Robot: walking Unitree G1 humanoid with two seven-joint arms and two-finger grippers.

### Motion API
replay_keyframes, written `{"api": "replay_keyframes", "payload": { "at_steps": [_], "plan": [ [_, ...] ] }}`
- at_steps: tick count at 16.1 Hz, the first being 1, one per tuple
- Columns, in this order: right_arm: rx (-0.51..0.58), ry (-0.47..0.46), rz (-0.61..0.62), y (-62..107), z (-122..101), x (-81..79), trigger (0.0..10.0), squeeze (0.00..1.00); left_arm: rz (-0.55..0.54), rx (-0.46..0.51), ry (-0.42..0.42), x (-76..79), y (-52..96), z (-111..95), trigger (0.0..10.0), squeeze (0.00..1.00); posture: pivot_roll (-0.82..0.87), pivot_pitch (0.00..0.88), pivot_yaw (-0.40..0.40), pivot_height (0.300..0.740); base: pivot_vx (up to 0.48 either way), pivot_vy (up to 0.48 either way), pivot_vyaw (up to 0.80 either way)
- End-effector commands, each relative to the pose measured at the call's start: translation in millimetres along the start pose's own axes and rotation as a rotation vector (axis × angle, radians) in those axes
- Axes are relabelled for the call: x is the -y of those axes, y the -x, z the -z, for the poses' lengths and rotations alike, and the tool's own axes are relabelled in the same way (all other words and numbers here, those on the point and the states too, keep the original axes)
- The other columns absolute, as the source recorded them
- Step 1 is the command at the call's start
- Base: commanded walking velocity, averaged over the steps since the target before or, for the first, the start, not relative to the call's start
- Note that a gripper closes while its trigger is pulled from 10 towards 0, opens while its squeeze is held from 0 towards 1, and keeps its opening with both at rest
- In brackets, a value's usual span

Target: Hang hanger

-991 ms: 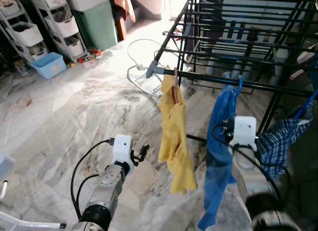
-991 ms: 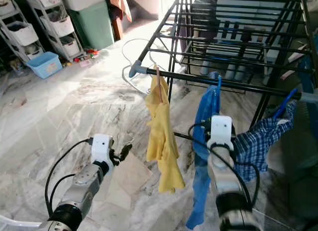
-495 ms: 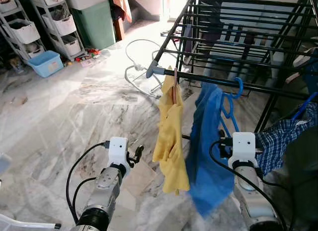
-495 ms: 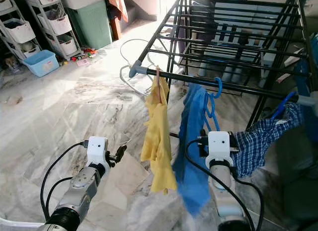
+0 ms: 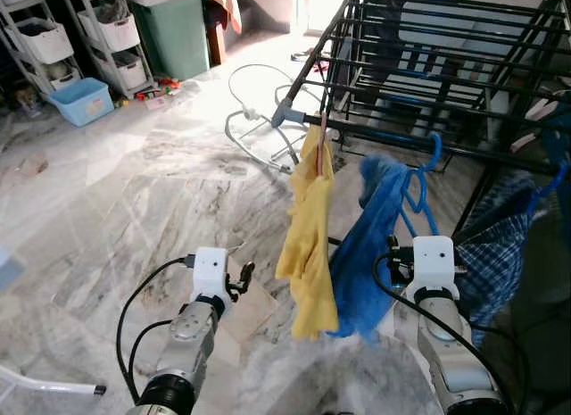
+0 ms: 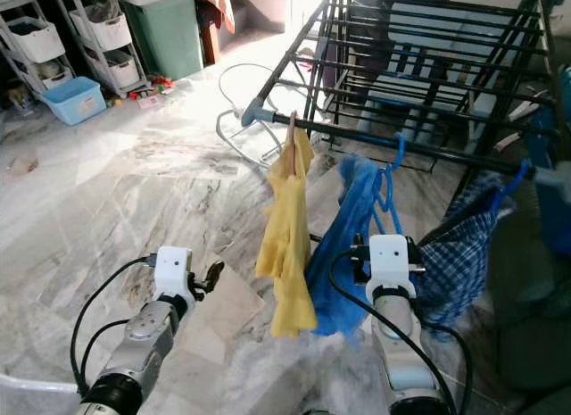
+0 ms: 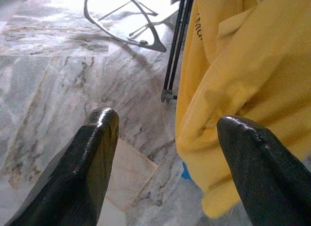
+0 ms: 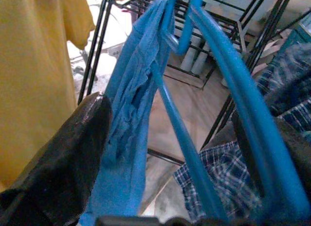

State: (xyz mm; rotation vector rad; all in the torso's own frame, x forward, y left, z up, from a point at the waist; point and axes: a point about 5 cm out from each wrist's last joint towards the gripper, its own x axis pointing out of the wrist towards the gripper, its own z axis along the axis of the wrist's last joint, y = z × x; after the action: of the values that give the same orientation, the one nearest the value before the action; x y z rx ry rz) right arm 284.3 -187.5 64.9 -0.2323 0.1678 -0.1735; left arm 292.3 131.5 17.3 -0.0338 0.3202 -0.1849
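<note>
Shelving units (image 5: 85,40) and a light blue tub (image 5: 80,101) stand at the far left, well apart from the work. Left gripper (image 7: 163,133) is held low over the marble floor (image 5: 134,192), its two black fingers (image 7: 95,138) spread wide with nothing between them; it points toward the yellow shirt (image 5: 308,245), near it but not touching.

Yellow shirt hangs from the front rail (image 5: 393,140) of the black drying rack (image 5: 428,67), close to the rail's grey end cap. Just beside it hangs the blue garment (image 5: 370,254) on the blue hanger (image 5: 419,183). The hanger's hook (image 5: 434,150) sits at the rail, apparently over it, though whether it bears fully cannot be confirmed. The garment slants down toward the yellow shirt.

Right gripper (image 8: 170,153) is up against the hanger: the wrist view shows its fingers parted, with the blue frame and cloth passing between them. Whether the fingers press on the frame cannot be determined. A checked garment (image 5: 495,254) hangs further right.

Assessment: the hanging step appears to be at or near completion. Next move calls for confirming the hook is seated, then drawing the right gripper clear without dragging the hanger off the rail.
</note>
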Motion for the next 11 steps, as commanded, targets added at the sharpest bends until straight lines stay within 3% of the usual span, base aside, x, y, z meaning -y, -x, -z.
{"api": "replay_keyframes", "payload": {
  "at_steps": [1,3,4,5,6,7,9,10,11],
  "plan": [
    [0.007,-0.018,0.006,-0.3,-5,0.2,10.0,0.82,-0.008,-0.006,-0.005,-2.2,1.0,2,10.0,0.0,-0.26,0.0,0.021,0.74,-0.322,0.0,0.0],
    [0.003,-0.018,0.002,0.8,-4,-1.9,10.0,0.71,-0.003,-0.005,-0.006,-0.7,0.0,1,10.0,0.0,-0.27,0.0,0.023,0.74,-0.321,0.0,0.0],
    [-0.003,-0.02,0.001,1.4,-3,-2.5,10.0,0.61,-0.001,-0.005,-0.008,0.2,-0.6,1,10.0,0.0,-0.27,0.0,0.024,0.74,-0.296,0.0,0.0],
    [-0.013,-0.027,-0.001,1.5,-1,-3.6,10.0,0.36,0.0,-0.006,-0.016,0.5,-0.9,1,10.0,0.0,-0.27,0.0,0.025,0.74,-0.281,0.0,0.0],
    [-0.014,-0.03,-0.003,1.1,-1,-4.3,10.0,0.35,0.003,-0.011,-0.02,0.2,-1.1,1,10.0,0.0,-0.27,0.0,0.025,0.74,-0.259,0.0,0.0],
    [-0.014,-0.03,-0.005,-0.1,-2,-5.3,10.0,0.25,0.002,-0.013,-0.018,-0.3,-1.4,1,10.0,0.0,-0.26,0.0,0.026,0.74,-0.259,0.0,0.0],
    [-0.014,-0.045,-0.016,-5.2,-3,-7.9,10.0,0.16,-0.012,0.003,-0.015,-3.8,-2.9,-2,10.0,0.0,-0.26,0.0,0.028,0.74,0.0,0.0,0.0],
    [-0.015,-0.047,-0.021,-6.1,-3,-8.6,10.0,0.16,-0.017,0.004,-0.017,-4.5,-3.3,-3,10.0,0.0,-0.25,0.0,0.028,0.74,0.0,0.0,0.0],
    [-0.025,-0.056,-0.042,-7.2,0,-12.3,10.0,0.0,-0.024,-0.007,-0.028,-6.7,-3.4,-1,10.0,0.0,-0.25,0.0,0.028,0.74,0.0,0.0,0.0]
  ]
}}
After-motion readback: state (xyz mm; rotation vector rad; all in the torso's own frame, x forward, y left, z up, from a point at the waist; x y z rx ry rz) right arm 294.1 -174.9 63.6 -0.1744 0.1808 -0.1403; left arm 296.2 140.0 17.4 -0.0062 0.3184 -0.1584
